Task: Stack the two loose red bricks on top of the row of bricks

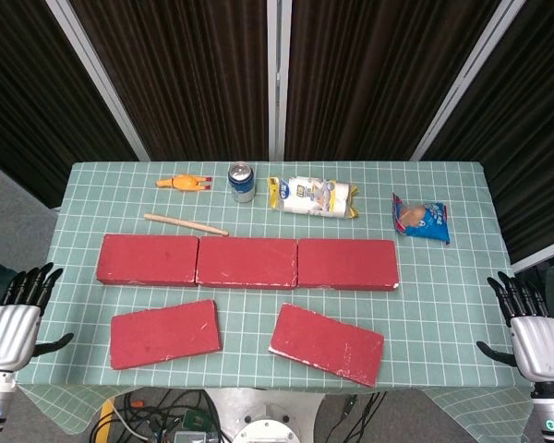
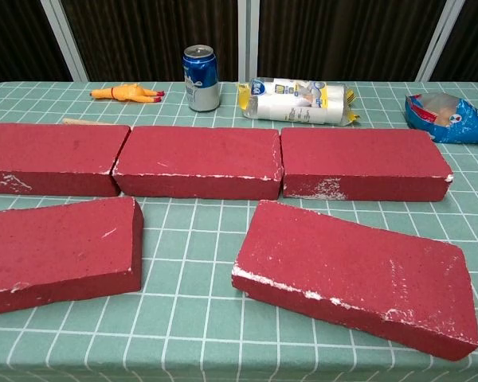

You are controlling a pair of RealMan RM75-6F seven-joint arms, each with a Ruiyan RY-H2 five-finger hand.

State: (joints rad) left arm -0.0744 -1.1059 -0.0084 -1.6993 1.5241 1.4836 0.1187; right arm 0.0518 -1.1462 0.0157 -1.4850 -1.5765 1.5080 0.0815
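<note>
A row of three red bricks lies end to end across the middle of the green gridded table; the chest view shows the same row. Two loose red bricks lie in front of it: one at front left, one at front right, slightly turned. My left hand hovers off the table's left edge, fingers spread, holding nothing. My right hand hovers off the right edge, also spread and empty. Neither hand shows in the chest view.
Behind the row lie a wooden stick, an orange rubber chicken toy, a blue soda can, a white and yellow packet and a blue snack bag. Dark curtains hang behind the table.
</note>
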